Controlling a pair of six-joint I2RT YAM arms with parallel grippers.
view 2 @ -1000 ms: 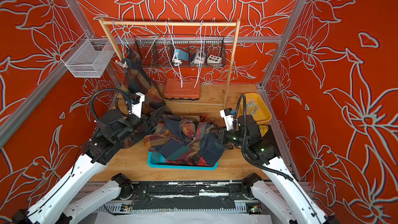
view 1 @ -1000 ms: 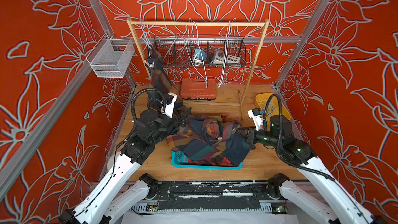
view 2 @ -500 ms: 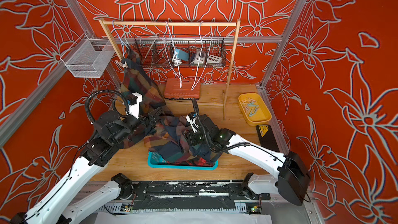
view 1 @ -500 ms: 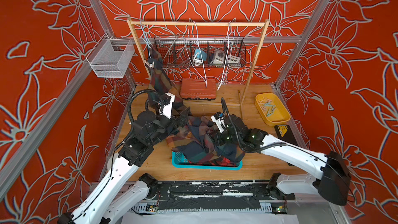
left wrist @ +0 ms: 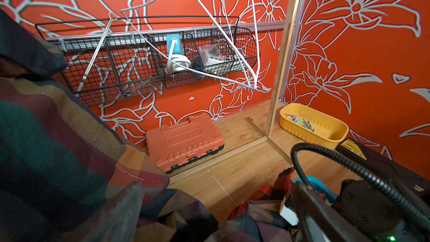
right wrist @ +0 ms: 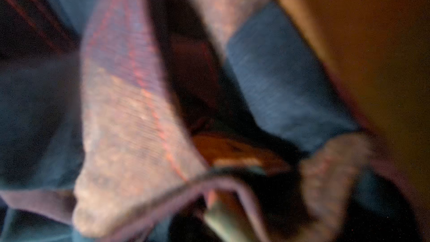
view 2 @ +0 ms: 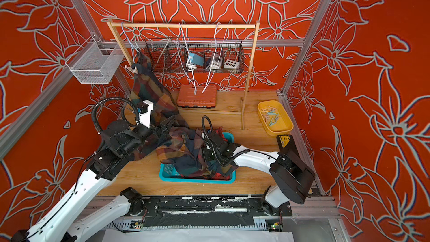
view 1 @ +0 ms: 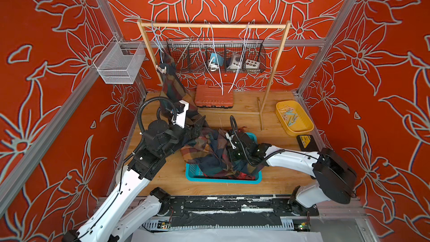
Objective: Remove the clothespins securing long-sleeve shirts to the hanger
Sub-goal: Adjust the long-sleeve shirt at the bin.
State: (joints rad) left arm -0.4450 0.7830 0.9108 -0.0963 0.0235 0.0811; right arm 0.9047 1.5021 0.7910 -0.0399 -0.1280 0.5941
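Reaching into the shirt heap [view 1: 216,152] that fills the basket [view 1: 194,173], the right gripper [view 1: 230,159] is sunk in cloth. Its wrist view is only blurred plaid, so I cannot tell whether its jaws are apart or together. The left gripper [view 1: 197,124] sits just past the basket's far left corner, jaws spread wide, against a shirt [view 1: 171,84]. That shirt hangs from a hanger [view 1: 155,37] on the rack [view 1: 209,26] behind the basket, and its tail drapes down to the basket. A pink clothespin [view 1: 162,68] grips it near the top. More clothespins [view 1: 289,116] lie in a yellow tray [view 1: 300,132] beyond the basket's far right corner.
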